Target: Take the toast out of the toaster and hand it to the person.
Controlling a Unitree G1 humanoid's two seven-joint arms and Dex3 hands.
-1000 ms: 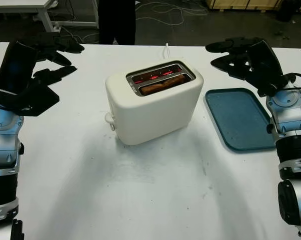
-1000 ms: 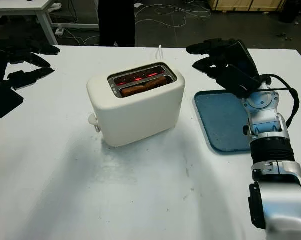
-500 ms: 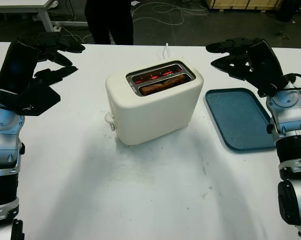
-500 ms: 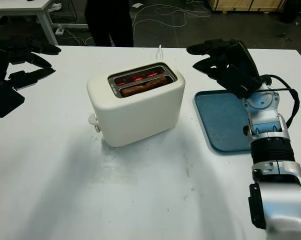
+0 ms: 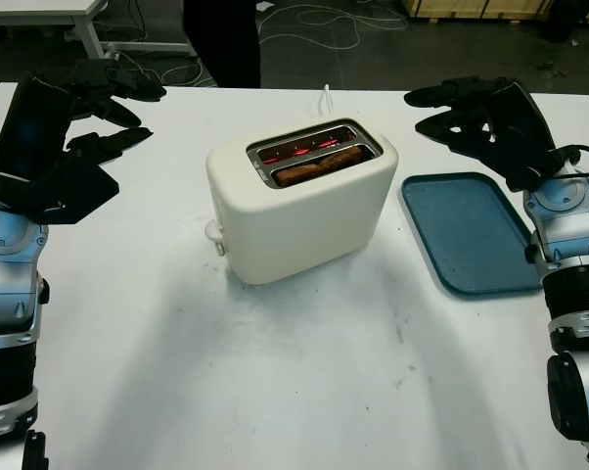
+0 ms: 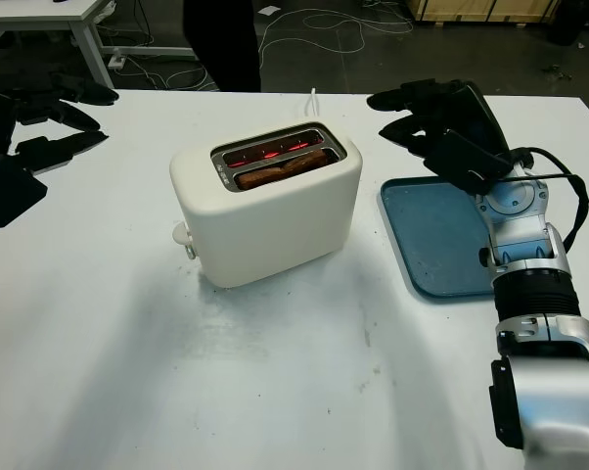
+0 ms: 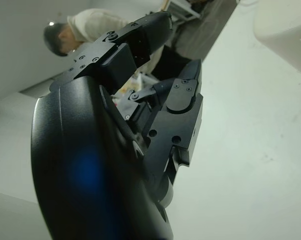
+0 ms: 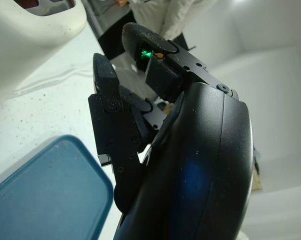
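a cream toaster (image 5: 299, 211) stood near the middle of the white desk (image 5: 304, 392), turned at an angle, with its lever knob (image 5: 213, 233) on the near-left end. its two top slots faced upward: the far slot glowed red inside, and the near slot held a browned toast (image 5: 321, 166), seated low so that only its upper edge rose to about the slot's rim. a white cord (image 5: 327, 96) ran from the toaster's far side toward the far edge of the desk. to the right of the toaster, apart from it, lay a blue tray (image 5: 471, 233), flat on the desk. the left hand (image 5: 99, 113) was raised over the far-left part of the desk, well apart from the toaster, released and holding nothing. the right hand (image 5: 461, 116) was raised over the far-right part of the desk, above the far end of the tray and to the right of the toaster, likewise released and holding nothing; neither hand touched the toast. beyond the far edge of the desk a person (image 5: 221, 39) in dark trousers stood, seen from the legs only; in the left wrist view a bent figure in a light top (image 7: 85, 27) appeared behind the fingers, possibly the same person. cables (image 5: 314, 20) lay on the dark floor beyond.
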